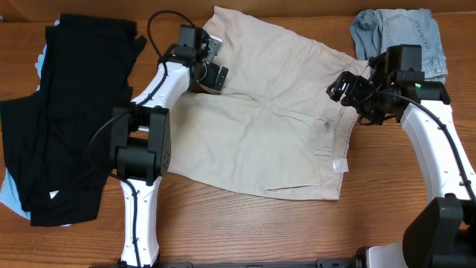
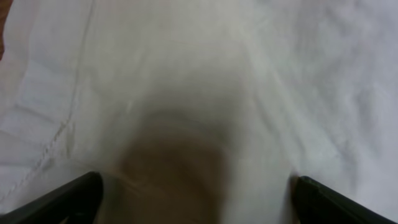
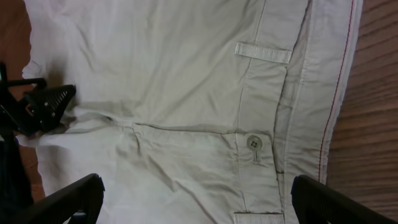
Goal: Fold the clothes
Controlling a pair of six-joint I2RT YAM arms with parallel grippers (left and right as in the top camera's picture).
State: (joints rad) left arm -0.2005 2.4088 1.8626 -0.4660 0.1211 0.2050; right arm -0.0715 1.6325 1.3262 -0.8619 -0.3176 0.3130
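Pale beige khaki shorts [image 1: 268, 119] lie spread flat mid-table, waistband with button [image 1: 327, 124] and white tag [image 1: 340, 166] toward the right. My left gripper [image 1: 210, 65] is open, low over the shorts' upper left leg; the left wrist view shows only blurred beige fabric [image 2: 205, 93] between its fingers [image 2: 198, 196]. My right gripper [image 1: 343, 85] is open above the waistband's far end; its wrist view shows the fly, button [image 3: 253, 142] and a belt loop [image 3: 263, 51] between its fingers [image 3: 198, 196]. Black garments [image 1: 59, 112] lie piled at left. Faded blue denim shorts [image 1: 401, 33] lie at the far right.
A pale blue cloth [image 1: 11, 195] peeks from under the black pile at the left edge. Bare wooden table [image 1: 260, 231] shows in front of the shorts. My left arm's black joint [image 1: 141, 145] stands beside the shorts' left hem.
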